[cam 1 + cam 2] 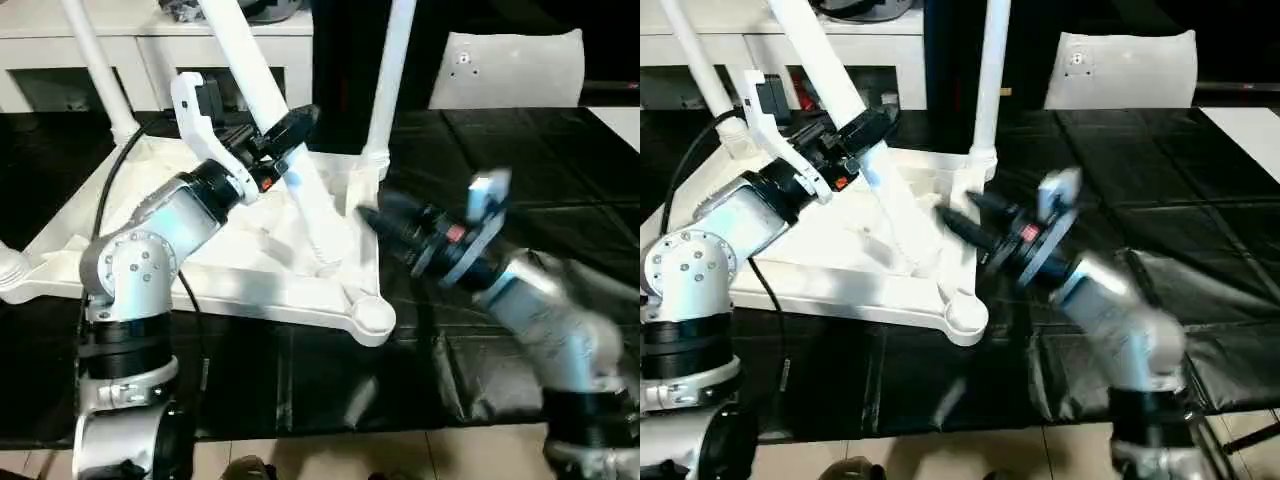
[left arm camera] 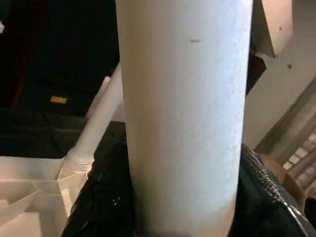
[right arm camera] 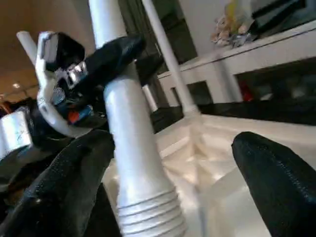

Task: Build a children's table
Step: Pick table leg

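The white table top (image 1: 215, 285) lies underside up on the black mat, its near corner socket (image 1: 372, 316) bare. Two legs stand in the far corners (image 1: 390, 80) (image 1: 95, 60). A third leg (image 1: 262, 85) leans tilted, its threaded end (image 3: 148, 217) resting on the ribbed underside. My left gripper (image 1: 290, 130) is shut on this leg about midway up; the leg (image 2: 185, 123) sits between its dark fingers (image 2: 101, 207). Just to the right of the leg's lower end is my right gripper (image 1: 372, 222), open, its fingers (image 3: 276, 182) spread wide either side of the leg.
A white cabinet (image 1: 150, 45) with dark openings stands behind the table top. A white chair back stands at the back right. The black mat (image 1: 560, 170) covers the work table, with light floor tiles (image 1: 330, 455) below the near edge.
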{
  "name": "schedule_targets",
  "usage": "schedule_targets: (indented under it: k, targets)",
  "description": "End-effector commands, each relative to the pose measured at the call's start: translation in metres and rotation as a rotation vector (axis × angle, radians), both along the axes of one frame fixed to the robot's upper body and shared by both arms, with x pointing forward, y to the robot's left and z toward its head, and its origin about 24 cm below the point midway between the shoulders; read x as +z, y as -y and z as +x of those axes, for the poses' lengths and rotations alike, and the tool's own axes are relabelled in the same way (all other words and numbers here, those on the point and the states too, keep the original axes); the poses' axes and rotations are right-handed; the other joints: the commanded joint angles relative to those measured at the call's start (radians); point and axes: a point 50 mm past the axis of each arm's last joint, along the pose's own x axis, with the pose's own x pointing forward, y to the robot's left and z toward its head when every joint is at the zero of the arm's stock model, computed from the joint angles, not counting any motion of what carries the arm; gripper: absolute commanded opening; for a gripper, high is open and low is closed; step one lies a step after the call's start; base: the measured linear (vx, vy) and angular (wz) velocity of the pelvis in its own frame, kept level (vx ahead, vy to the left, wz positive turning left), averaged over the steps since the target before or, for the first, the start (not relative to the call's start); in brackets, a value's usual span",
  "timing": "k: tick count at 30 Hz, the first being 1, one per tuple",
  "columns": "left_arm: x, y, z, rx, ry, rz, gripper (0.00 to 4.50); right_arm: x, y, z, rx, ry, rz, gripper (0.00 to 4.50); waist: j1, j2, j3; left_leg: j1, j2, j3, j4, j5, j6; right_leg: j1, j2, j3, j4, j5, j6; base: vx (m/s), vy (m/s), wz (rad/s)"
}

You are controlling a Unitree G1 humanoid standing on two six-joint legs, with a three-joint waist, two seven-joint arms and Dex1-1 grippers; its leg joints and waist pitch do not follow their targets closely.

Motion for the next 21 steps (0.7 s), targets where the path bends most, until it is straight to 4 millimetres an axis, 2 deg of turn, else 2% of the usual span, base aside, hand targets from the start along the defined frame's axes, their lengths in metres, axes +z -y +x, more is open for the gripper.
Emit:
schedule_targets:
  k: [1, 2, 5, 7, 10, 15, 18, 19, 20, 21]
  targets:
    - [0.005, 0.004, 0.001, -0.016, 0.032, 0.041, 1.91, 0.000, -0.003, 0.001, 0.010, 0.006, -0.095, 4.35, 0.001, -0.015, -0.081, 0.004, 0.027, -0.006, -0.062, -0.075, 0.019, 0.061, -0.065, 0.054, -0.075, -0.246, -0.112, 0.000, 0.000, 0.00]
    - [0.005, 0.004, 0.001, -0.019, 0.035, 0.052, 1.91, 0.000, -0.004, 0.001, 0.021, 0.010, -0.126, 4.35, 0.001, -0.019, -0.082, 0.003, 0.027, -0.006, -0.062, -0.067, 0.018, 0.063, -0.063, 0.053, -0.073, -0.235, -0.111, 0.000, 0.000, 0.00]
    - [0.005, 0.008, 0.000, -0.044, 0.052, 0.104, 1.91, -0.001, -0.014, -0.003, 0.071, 0.015, -0.204, 4.35, 0.001, -0.017, -0.081, 0.003, 0.027, -0.006, -0.061, -0.060, 0.021, 0.062, -0.064, 0.055, -0.071, -0.225, -0.113, 0.000, 0.000, 0.00]
    - [0.005, 0.010, -0.001, -0.054, 0.064, 0.130, 1.91, -0.002, -0.017, -0.002, 0.076, 0.019, -0.217, 4.35, 0.001, -0.021, -0.081, 0.003, 0.028, -0.005, -0.062, -0.065, 0.024, 0.062, -0.066, 0.055, -0.072, -0.231, -0.114, 0.000, 0.000, 0.00]
    - [0.006, 0.020, -0.004, -0.107, 0.100, 0.207, 1.91, -0.003, -0.030, -0.002, 0.118, 0.034, -0.281, 4.35, -0.002, -0.019, -0.080, 0.003, 0.028, -0.006, -0.062, -0.071, 0.018, 0.060, -0.065, 0.055, -0.071, -0.245, -0.110, 0.000, 0.000, 0.00]
    - [0.007, 0.029, -0.008, -0.159, 0.141, 0.287, 1.91, -0.004, -0.039, 0.001, 0.160, 0.027, -0.318, 4.35, -0.002, -0.023, -0.079, 0.004, 0.031, -0.006, -0.064, -0.078, 0.013, 0.060, -0.066, 0.056, -0.069, -0.239, -0.116, 0.000, 0.000, 0.00]
    - [0.007, 0.032, -0.010, -0.182, 0.159, 0.321, 1.91, -0.006, -0.041, 0.004, 0.168, 0.018, -0.345, 4.35, -0.003, -0.021, -0.080, 0.006, 0.031, -0.006, -0.064, -0.075, 0.008, 0.060, -0.067, 0.057, -0.067, -0.227, -0.125, 0.000, 0.000, 0.00]
    - [0.008, 0.034, -0.010, -0.194, 0.170, 0.332, 1.91, -0.007, -0.043, 0.006, 0.169, 0.013, -0.361, 4.35, -0.003, -0.025, -0.080, 0.005, 0.031, -0.005, -0.063, -0.073, 0.006, 0.061, -0.067, 0.058, -0.066, -0.218, -0.129, 0.000, 0.000, 0.00]
    - [0.008, 0.036, -0.011, -0.209, 0.183, 0.357, 1.91, -0.009, -0.044, 0.009, 0.159, 0.012, -0.375, 4.35, -0.003, -0.025, -0.080, 0.004, 0.031, -0.006, -0.063, -0.070, 0.005, 0.061, -0.068, 0.058, -0.064, -0.216, -0.134, 0.000, 0.000, 0.00]
    - [0.008, 0.037, -0.012, -0.213, 0.187, 0.364, 1.91, -0.009, -0.045, 0.010, 0.156, 0.012, -0.377, 4.19, -0.003, -0.023, -0.080, 0.005, 0.031, -0.005, -0.063, -0.070, 0.004, 0.061, -0.068, 0.058, -0.065, -0.216, -0.133, 0.000, 0.000, 0.00]
